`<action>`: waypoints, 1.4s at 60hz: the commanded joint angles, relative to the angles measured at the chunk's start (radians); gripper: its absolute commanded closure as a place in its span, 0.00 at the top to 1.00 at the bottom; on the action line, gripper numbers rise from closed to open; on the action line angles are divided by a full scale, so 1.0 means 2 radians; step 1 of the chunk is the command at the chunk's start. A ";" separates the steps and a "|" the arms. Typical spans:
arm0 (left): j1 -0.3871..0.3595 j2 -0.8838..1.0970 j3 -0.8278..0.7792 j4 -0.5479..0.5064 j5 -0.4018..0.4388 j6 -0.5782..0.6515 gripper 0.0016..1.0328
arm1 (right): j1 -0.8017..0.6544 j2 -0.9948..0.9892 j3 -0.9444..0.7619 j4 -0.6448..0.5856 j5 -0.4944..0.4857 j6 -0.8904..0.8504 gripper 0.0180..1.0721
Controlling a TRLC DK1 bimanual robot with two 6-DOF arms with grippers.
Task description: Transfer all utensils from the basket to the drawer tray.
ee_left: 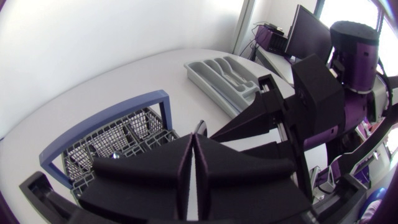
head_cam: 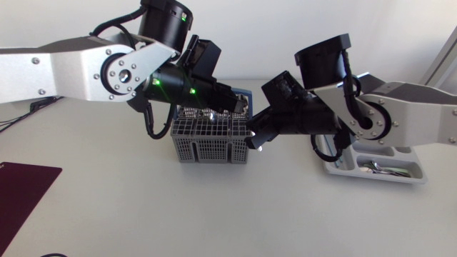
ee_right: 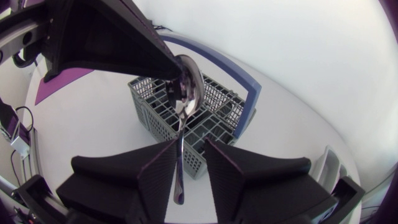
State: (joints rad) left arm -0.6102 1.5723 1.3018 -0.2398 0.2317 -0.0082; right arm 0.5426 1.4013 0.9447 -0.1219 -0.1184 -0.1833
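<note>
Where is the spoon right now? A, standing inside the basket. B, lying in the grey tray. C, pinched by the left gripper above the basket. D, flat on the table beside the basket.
C: the left gripper is shut on the bowl of the spoon, whose handle hangs down over the basket, between the open fingers of the right gripper.

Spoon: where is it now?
In the right wrist view the spoon hangs over the basket, bowl pinched by the left claw, handle inside the open right claw.
</note>
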 commanded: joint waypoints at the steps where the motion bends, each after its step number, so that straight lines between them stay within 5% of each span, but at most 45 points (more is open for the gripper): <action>1: 0.004 0.010 0.019 -0.004 0.008 -0.016 0.03 | 0.003 0.011 0.012 0.009 0.006 0.000 0.14; 20: 0.010 0.005 0.020 -0.002 0.011 -0.016 0.04 | 0.007 0.009 0.003 0.010 -0.001 -0.007 0.08; 35: 0.021 -0.002 0.033 0.004 0.011 -0.017 0.40 | 0.007 0.010 -0.001 -0.003 -0.021 -0.012 0.07; 55: 0.043 -0.030 0.026 0.045 0.010 -0.017 0.66 | -0.001 0.003 -0.023 -0.028 -0.048 -0.040 0.07; 69: 0.063 -0.077 -0.009 0.102 0.004 -0.023 0.70 | -0.034 -0.013 -0.046 -0.043 -0.072 -0.073 0.07; 84: 0.063 -0.073 -0.027 0.099 -0.018 0.013 0.69 | -0.128 -0.044 -0.069 -0.086 -0.124 -0.157 0.07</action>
State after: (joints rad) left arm -0.4862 1.4109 1.2846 -0.0360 0.2005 -0.0139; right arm 0.3500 1.3464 0.8398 -0.2634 -0.3408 -0.4164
